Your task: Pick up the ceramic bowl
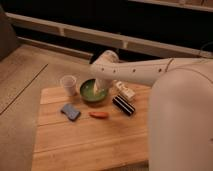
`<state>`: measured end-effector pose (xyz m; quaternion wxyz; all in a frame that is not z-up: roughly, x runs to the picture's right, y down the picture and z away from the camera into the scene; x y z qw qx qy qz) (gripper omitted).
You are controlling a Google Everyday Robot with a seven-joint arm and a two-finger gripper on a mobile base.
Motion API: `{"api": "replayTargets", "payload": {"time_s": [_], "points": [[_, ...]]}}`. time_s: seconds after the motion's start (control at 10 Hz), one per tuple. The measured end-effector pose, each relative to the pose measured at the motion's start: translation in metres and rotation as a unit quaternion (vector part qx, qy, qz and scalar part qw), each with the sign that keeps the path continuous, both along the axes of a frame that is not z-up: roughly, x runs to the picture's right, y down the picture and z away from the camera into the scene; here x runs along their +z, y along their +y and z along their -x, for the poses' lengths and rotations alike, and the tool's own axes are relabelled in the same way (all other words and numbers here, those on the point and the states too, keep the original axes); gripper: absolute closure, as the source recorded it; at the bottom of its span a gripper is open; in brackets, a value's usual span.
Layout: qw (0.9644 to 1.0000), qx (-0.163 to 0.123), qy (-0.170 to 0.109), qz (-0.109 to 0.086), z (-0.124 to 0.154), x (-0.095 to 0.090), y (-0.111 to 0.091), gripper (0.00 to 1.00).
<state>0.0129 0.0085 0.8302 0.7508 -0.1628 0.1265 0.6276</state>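
The ceramic bowl (93, 93) is round, shallow and glossy green, and sits on the wooden table (85, 140) near its far edge. My white arm reaches in from the right and bends down over the bowl. My gripper (97, 89) hangs above the bowl, over its right half. A small pale translucent cup (68, 84) stands just left of the bowl.
A blue sponge (70, 111) lies at the front left of the bowl. An orange carrot-like piece (99, 115) lies in front of it. A black box (123, 105) and a white packet (124, 90) lie to the right. A counter edge runs behind.
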Motion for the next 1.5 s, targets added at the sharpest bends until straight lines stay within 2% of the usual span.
{"api": "replayTargets", "payload": {"time_s": [0.3,0.6,1.1,1.3,1.5], "points": [[0.9998,0.019,0.010,-0.004,-0.048,0.032,-0.013,0.35],[0.9994,0.035,-0.004,-0.002,-0.062,0.054,-0.025,0.35],[0.9992,0.039,-0.005,-0.003,-0.062,0.056,-0.027,0.35],[0.9988,0.042,0.010,-0.025,-0.067,0.053,-0.043,0.35],[0.9985,0.030,0.013,-0.043,-0.052,0.054,-0.057,0.35]]}}
